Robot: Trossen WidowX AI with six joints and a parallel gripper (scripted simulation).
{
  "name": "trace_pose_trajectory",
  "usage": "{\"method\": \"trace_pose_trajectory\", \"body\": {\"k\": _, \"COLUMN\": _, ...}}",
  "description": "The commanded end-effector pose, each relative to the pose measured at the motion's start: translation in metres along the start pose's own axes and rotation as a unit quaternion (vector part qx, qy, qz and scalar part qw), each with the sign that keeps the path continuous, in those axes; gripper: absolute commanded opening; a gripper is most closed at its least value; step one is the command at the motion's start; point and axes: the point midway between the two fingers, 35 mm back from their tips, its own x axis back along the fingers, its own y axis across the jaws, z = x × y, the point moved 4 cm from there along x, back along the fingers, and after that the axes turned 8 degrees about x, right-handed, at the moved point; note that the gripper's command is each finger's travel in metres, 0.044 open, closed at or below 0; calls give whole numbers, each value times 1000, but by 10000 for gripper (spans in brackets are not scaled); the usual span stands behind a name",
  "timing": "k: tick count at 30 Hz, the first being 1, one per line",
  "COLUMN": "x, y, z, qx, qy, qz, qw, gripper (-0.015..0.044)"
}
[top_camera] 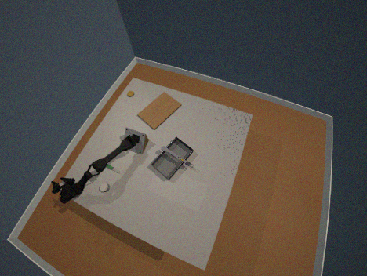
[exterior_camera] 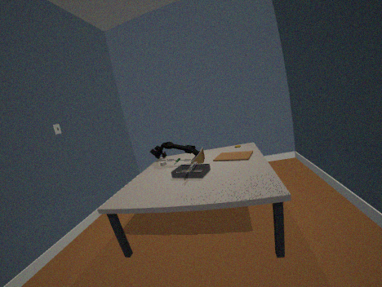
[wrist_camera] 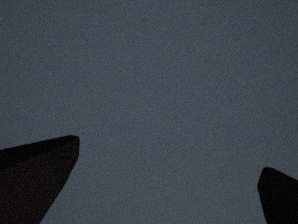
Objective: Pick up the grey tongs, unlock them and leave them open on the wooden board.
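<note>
The desk (top_camera: 165, 219) carries everything, and the arm (top_camera: 111, 154) reaches from its base (top_camera: 138, 149) out past the desk's edge, so the end effector (top_camera: 58, 185) hangs off the side, facing a bare blue wall in the wrist view. Its fingers stand wide apart with nothing between them.

The tin (top_camera: 172, 157) sits well apart from the end effector, on the far side of the arm's base from it. It looks split into two compartments, both seemingly bare inside, though the top view is coarse. The tongs (top_camera: 177, 157) lie across the tin's rim, one end poking past its far side. The board (top_camera: 159, 110) lies farther off, beyond the base. A white disc (top_camera: 103, 187) and a green bit (top_camera: 111, 168) lie near the forearm, close to the end effector. A yellow disc (top_camera: 130, 93) sits past the board.
</note>
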Motion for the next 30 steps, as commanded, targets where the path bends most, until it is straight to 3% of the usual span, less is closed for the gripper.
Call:
{"method": "trace_pose_trajectory", "body": {"k": 1, "x": 0, "y": 0, "z": 0, "qx": 0, "qy": -1, "qz": 0, "qw": 1000, "gripper": 374}}
{"method": "trace_pose_trajectory", "body": {"k": 6, "x": 8, "y": -9, "z": 2, "qx": 4, "qy": -19, "qz": -1, "qw": 1000, "gripper": 260}}
{"method": "trace_pose_trajectory", "body": {"k": 11, "x": 47, "y": -24, "z": -7, "qx": -15, "qy": -76, "qz": -5, "qw": 997, "gripper": 260}}
{"method": "trace_pose_trajectory", "body": {"k": 16, "x": 110, "y": -45, "z": -20, "qx": -55, "qy": -173, "qz": -13, "qw": 983, "gripper": 260}}
{"method": "trace_pose_trajectory", "body": {"k": 30, "x": 257, "y": -66, "z": -30, "qx": -187, "qy": -376, "qz": -84, "qw": 904, "gripper": 260}}
